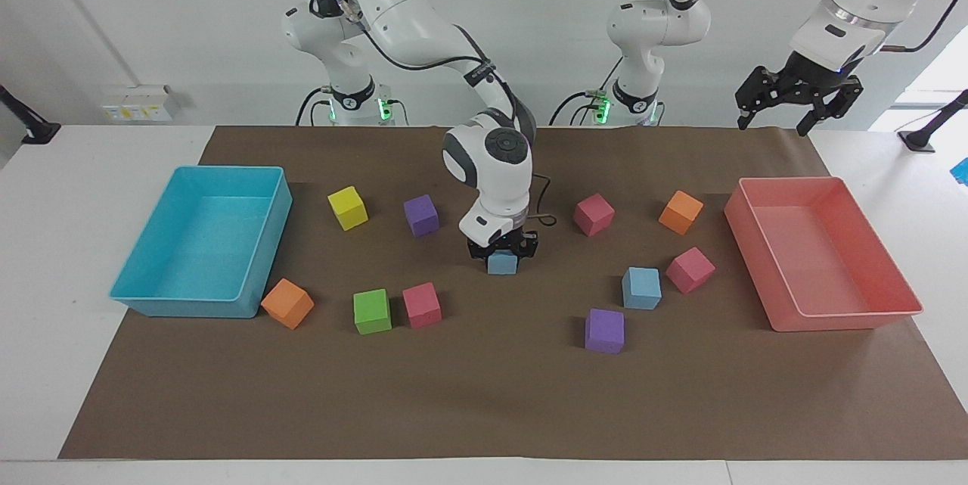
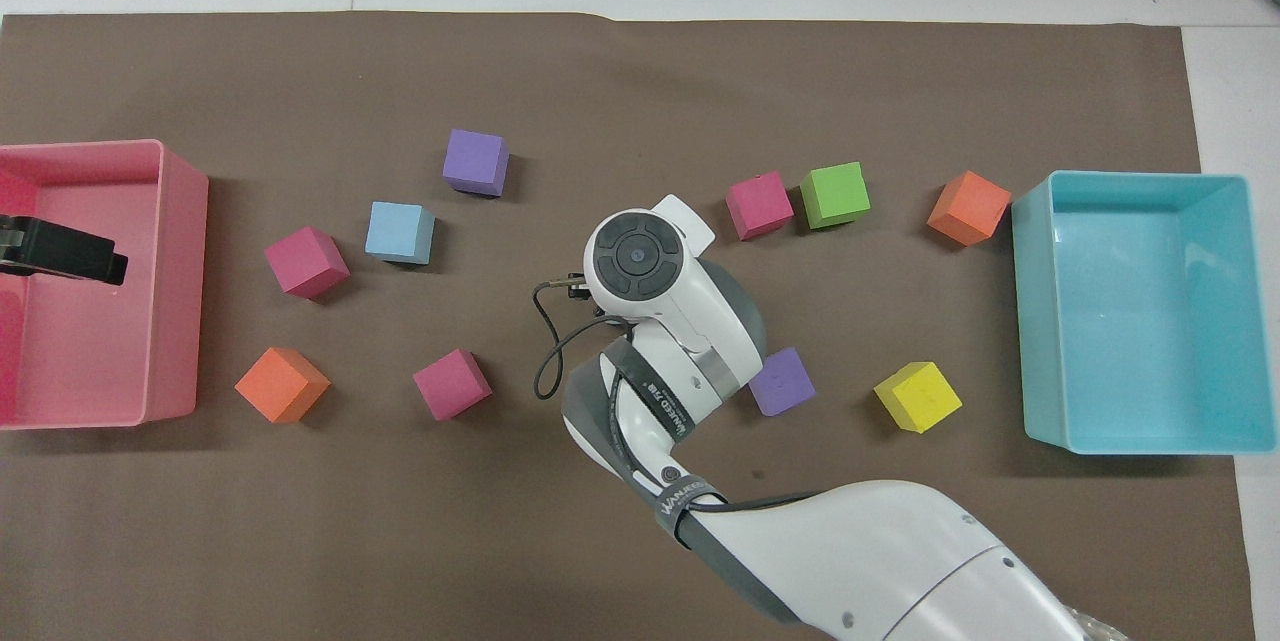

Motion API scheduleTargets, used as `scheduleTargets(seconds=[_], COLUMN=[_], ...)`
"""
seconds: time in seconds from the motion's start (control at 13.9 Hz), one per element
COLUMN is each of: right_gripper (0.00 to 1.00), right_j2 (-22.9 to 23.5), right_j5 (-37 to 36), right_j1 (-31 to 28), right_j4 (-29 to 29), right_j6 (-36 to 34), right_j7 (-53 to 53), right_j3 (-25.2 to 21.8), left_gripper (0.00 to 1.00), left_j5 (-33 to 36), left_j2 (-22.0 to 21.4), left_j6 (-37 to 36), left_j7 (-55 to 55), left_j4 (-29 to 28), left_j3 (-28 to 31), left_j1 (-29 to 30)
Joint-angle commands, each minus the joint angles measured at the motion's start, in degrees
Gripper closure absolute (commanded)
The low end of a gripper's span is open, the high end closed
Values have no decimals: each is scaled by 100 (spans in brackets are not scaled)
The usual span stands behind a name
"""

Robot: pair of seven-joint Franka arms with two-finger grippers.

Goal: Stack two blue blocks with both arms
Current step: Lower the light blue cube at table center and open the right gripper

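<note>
My right gripper [image 1: 502, 250] is shut on one blue block [image 1: 502, 264] and holds it low over the middle of the brown paper. In the overhead view the right arm's wrist [image 2: 640, 261] hides this block. The second blue block [image 1: 641, 287] rests on the paper toward the left arm's end, beside a pink cube [image 1: 690, 269]; it also shows in the overhead view [image 2: 399, 232]. My left gripper [image 1: 795, 101] is open and empty, raised high over the pink tray [image 1: 847, 315], and shows in the overhead view [image 2: 62, 257] too.
A turquoise tray [image 1: 128, 292] stands at the right arm's end. Purple [image 1: 604, 331], pink [image 1: 421, 305], green [image 1: 372, 311], orange [image 1: 287, 303], yellow [image 1: 347, 207] and other cubes are scattered over the paper around the held block.
</note>
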Motion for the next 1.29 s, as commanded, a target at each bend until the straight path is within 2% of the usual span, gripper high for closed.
scheduleTargets(seconds=[0.0,0.07,0.14,0.22,0.57,1.08,1.22], right_gripper=[82,58,4,0,0,0,0], right_j2=[-88,-97,-106,-106,-158,-949,-1291], right_j5=[-156,-156,-156,-165,-490,-393,-167], right_j1=[-18,-18,-9,-9,35,-184,-456], right_j4=[-204,-257,-266,-257,-231,-257,-266], right_j6=[139,139,139,130,121,-195,-641], right_j7=[-137,-172,-164,-164,-181,-339,-793], right_j3=[23,23,23,23,23,23,32], left_gripper=[0,0,0,0,0,0,0], left_j5=[50,58,67,67,76,85,85], left_j2=[-151,-133,-116,-116,-116,-45,77], left_j6=[13,74,92,92,92,470,558], left_j7=[-9,0,0,0,9,9,0], left_j4=[-176,-168,-133,-132,-141,-185,-203], left_j3=[-29,-29,-29,-29,-29,-64,-82], left_j1=[30,3,-5,-14,-23,-50,-163])
